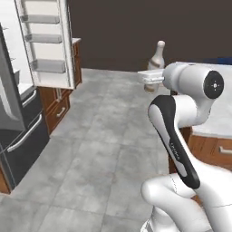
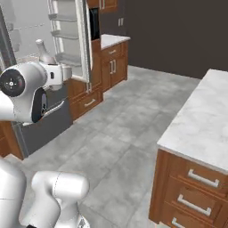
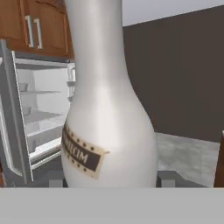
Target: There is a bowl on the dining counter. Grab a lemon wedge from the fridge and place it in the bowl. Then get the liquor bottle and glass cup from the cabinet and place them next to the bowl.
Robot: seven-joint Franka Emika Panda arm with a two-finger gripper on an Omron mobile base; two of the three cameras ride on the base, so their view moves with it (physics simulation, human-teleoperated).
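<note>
Liquor bottle (image 3: 107, 109) clamped upright between the fingers (image 3: 107, 181), carried in mid-air above the floor, near the marble worktop (image 2: 200, 120). Fridge (image 1: 27, 113) door open behind. Bottle not yet set down; bowl, cup, lemon status unseen.

the liquor bottle (image 3: 107, 118), pale grey-beige with a rounded body, slim neck and a dark label, is held upright in the air, clear of any surface. the fridge (image 2: 67, 40) is seen with a door swung open, its pale shelves exposed. the dining counter (image 2: 202, 124), marble-topped, is seen to the right.
</note>
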